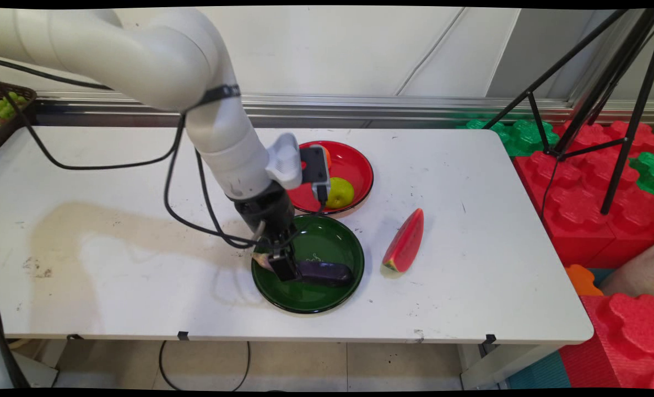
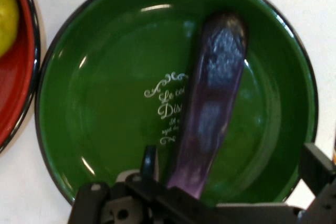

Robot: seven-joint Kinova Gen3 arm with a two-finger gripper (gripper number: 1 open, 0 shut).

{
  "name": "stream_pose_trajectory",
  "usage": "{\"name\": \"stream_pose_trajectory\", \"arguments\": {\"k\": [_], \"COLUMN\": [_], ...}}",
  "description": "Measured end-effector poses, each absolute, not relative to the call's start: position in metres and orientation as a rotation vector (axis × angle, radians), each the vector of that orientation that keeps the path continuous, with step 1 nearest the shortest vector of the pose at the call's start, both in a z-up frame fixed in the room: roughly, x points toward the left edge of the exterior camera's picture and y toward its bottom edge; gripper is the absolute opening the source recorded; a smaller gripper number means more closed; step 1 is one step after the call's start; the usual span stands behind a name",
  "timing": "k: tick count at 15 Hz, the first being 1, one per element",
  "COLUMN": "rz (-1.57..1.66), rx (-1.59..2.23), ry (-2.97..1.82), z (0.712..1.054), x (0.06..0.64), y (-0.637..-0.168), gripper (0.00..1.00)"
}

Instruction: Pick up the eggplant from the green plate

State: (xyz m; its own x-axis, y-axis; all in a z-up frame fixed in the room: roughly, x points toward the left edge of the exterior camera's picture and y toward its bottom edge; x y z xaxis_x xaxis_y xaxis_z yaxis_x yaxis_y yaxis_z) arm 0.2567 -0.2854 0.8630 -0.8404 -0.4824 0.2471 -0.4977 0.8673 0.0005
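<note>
At mid-bench (image 1: 112,220), slightly toward 6 o'clock, a green plate (image 1: 315,302) is sitting w/ a dark purple eggplant (image 1: 327,272) lying across it. The eggplant's pale stem end is pointing to 9 o'clock and its rounded end to 3 o'clock.

The white arm is reaching down from 10 o'clock, and its black gripper (image 1: 282,264) is standing over the eggplant near the stem end. In the hand view the gripper (image 2: 233,161) is showing one slim finger just left of the eggplant (image 2: 212,103) and a blocky finger well off to the right. The jaws are looking wide, not clamped, w/ the eggplant nearer the left finger than the right. The green plate (image 2: 105,103) is filling most of that view, w/ white script at its centre.

At 12 o'clock from the green plate, nearly touching it, a red plate (image 1: 354,160) is holding a yellow-green fruit (image 1: 339,192) and something orange (image 1: 327,156), partly hidden by the wrist. At 3 o'clock, near but apart, a watermelon slice (image 1: 405,242) is lying on the bench.

Judgement on handling: the eggplant is looking smooth and rounded, so a hold this far from its middle is prob. leaving the long end free to droop or swivel. Squaring the jaws across its width and centring it between them would be giving a steadier hold.
</note>
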Motion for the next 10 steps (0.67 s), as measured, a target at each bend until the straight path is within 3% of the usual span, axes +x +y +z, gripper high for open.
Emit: {"name": "stream_pose_trajectory", "arguments": {"k": [10], "rz": [0.084], "rx": [0.656], "ry": [-2.822], "z": [0.81], "x": [0.247], "y": [-0.303], "gripper": [1.0]}}
